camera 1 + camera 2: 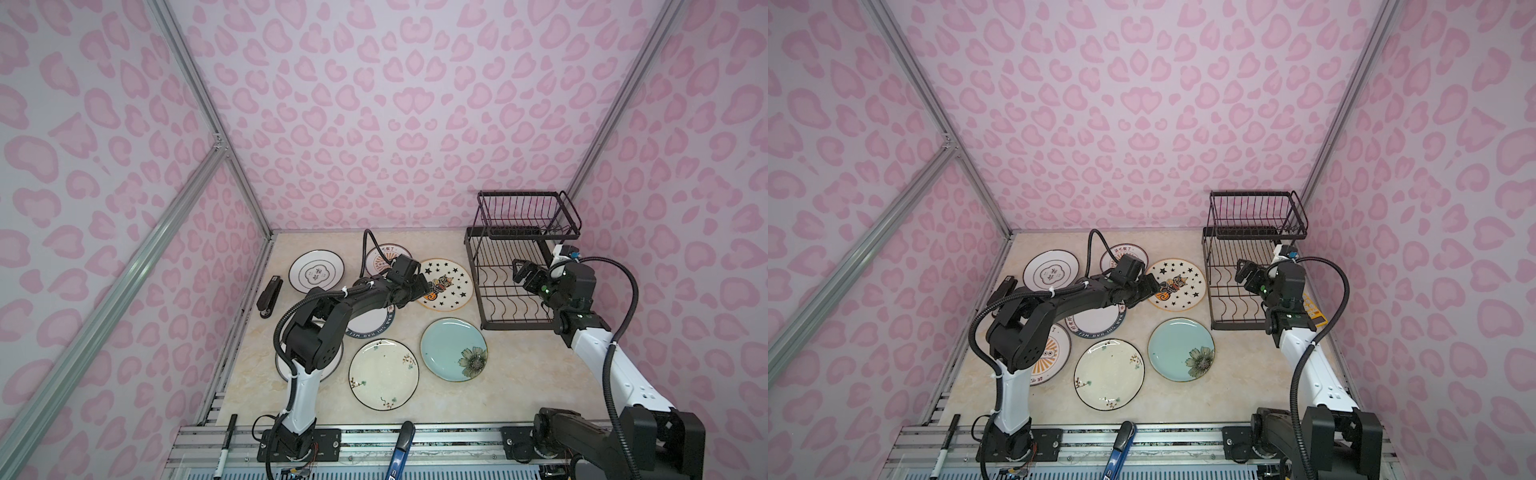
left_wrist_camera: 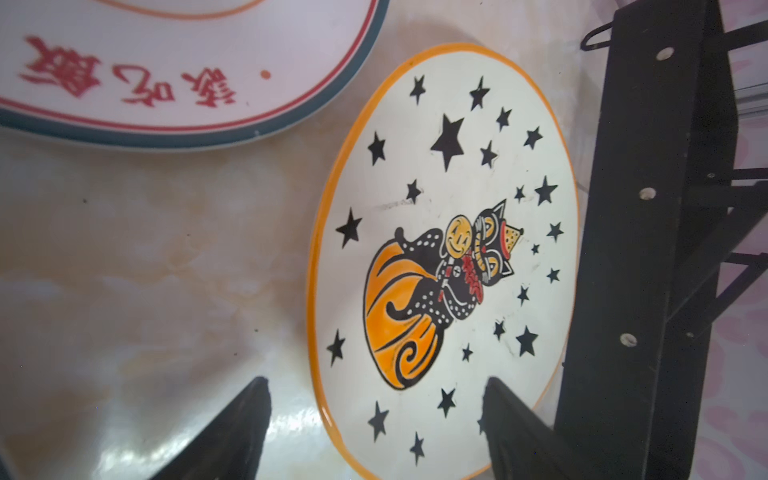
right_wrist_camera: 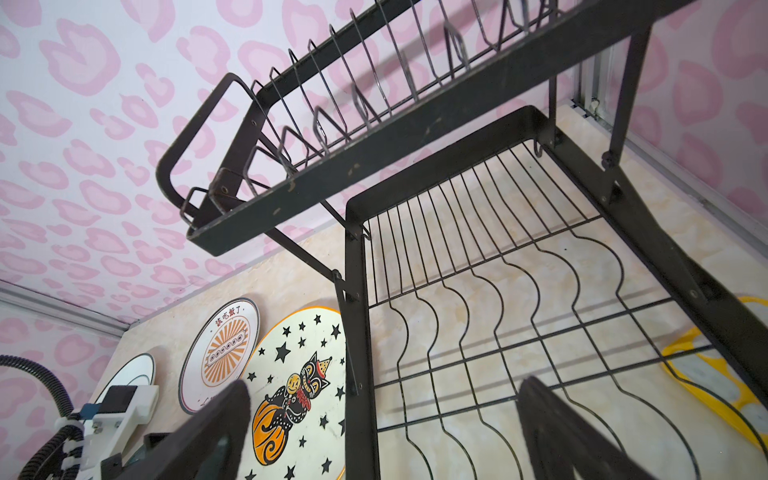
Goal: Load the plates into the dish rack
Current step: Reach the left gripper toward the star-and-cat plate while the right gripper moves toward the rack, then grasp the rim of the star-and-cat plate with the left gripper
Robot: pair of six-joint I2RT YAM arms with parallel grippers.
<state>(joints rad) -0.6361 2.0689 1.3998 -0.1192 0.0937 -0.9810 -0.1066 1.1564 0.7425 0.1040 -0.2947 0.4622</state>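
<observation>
Glossy beige marbled tabletop (image 1: 519, 374) fills the floor of a booth. Nearest, past a ribbed aluminium rail (image 1: 457, 438), lie a round cream plate with thin painted sprigs (image 1: 383, 374) and a glazed pale blue plate with a dark flower (image 1: 453, 349), both flat and just apart. Beside them, an orange-sunburst plate (image 1: 1054, 353) is half hidden under the left arm, and a white plate with a dark lettered rim (image 1: 1096, 320) lies just beyond it.

Farther in, the left gripper (image 1: 420, 287) hangs low over the left edge of the orange-rimmed plate scattered with black stars (image 1: 446, 286). Its tapered black fingers (image 2: 232, 428) stand spread, one over the table and one over the plate, clasping nothing.

The right gripper (image 1: 523, 272) is spread wide and empty above the wavy slotted lower tier of the black wire dish rack (image 1: 511, 307), which holds no plates. Its basket-like upper tier (image 1: 528, 212) sits toward the back.

Farthest lie a white plate with a black emblem (image 1: 317, 271) and a second sunburst plate (image 3: 224, 353), before matte walls printed with pink blotches (image 1: 374, 104).
</observation>
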